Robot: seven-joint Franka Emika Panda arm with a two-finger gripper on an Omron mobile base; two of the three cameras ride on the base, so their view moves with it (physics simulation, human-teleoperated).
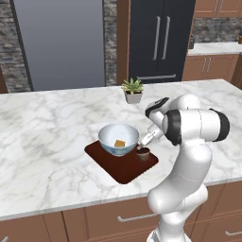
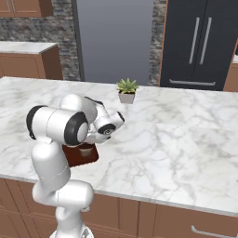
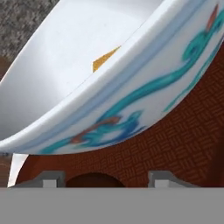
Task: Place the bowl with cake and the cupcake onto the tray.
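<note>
- The bowl (image 1: 118, 138) sits on the tray (image 1: 124, 170), the cake (image 1: 119, 143) inside it.
- The cupcake (image 1: 143, 151) stands on the tray beside the bowl.
- The claw (image 1: 142, 144) straddles the cupcake, fingers apart; grip unclear.
- The tray lies on the marble desk (image 1: 47, 137).

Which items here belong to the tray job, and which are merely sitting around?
Job items: wide white-and-blue bowl; small tan-orange cake cube inside it; small dark brown cupcake; flat reddish-brown tray; gripper.
Bystanders: potted succulent in white pot.

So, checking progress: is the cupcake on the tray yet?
Yes. The cupcake sits on the tray, beside the bowl, between the gripper's fingers.
</note>
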